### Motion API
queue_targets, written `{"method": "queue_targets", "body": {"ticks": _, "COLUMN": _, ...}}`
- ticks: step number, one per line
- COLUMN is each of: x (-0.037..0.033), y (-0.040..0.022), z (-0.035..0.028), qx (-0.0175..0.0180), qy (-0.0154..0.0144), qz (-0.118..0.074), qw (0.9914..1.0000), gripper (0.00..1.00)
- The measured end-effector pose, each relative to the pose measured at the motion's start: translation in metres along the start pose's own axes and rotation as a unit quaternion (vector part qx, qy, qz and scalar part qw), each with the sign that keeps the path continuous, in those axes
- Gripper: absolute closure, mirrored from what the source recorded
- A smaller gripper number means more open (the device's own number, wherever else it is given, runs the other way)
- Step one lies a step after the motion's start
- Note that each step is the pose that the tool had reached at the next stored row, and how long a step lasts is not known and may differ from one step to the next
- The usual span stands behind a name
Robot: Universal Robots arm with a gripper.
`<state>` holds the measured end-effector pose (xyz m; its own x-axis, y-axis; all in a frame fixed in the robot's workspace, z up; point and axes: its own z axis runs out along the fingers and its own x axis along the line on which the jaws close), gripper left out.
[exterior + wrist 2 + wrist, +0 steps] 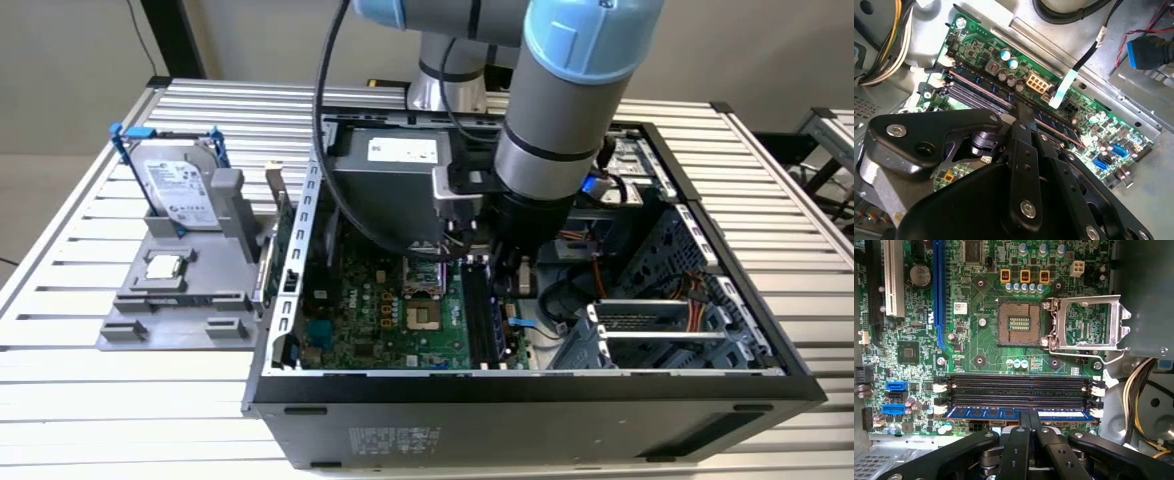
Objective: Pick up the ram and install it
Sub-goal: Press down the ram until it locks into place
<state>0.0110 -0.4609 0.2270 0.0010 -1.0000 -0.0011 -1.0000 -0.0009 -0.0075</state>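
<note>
The ram (984, 413) is a long narrow stick with a blue face and black chips. It stands in the memory slot nearest the board's edge, beside three empty black slots (1019, 382). My gripper (1029, 416) reaches down inside the open computer case (534, 385), and its two black fingers (1023, 421) are pinched on the stick's top edge near its middle. In the second wrist view the same stick (1059, 127) runs slantwise across the green motherboard (1104, 130) with the gripper (1023, 107) closed over it. In the exterior view the gripper (514, 275) hangs over the slots.
An empty processor socket (1019, 322) with its metal bracket (1089, 322) swung open lies beside the slots. Yellow cables (1139, 390) and the case wall crowd one end. Outside the case, a hard drive (180, 185) in a blue frame and a square processor chip (163, 266) sit on a grey holder (174, 330).
</note>
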Motion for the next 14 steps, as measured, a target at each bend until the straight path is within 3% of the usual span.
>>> {"method": "queue_targets", "body": {"ticks": 5, "x": 0.0003, "y": 0.0001, "z": 0.0065, "qx": -0.0001, "qy": 0.0003, "qz": 0.000, "qw": 1.00000, "gripper": 1.00}}
{"method": "queue_targets", "body": {"ticks": 8, "x": 0.0003, "y": 0.0001, "z": 0.0069, "qx": -0.0002, "qy": 0.0003, "qz": 0.000, "qw": 1.00000, "gripper": 1.00}}
{"method": "queue_targets", "body": {"ticks": 14, "x": 0.0002, "y": -0.0001, "z": -0.0190, "qx": -0.0001, "qy": 0.0001, "qz": 0.000, "qw": 1.00000, "gripper": 1.00}}
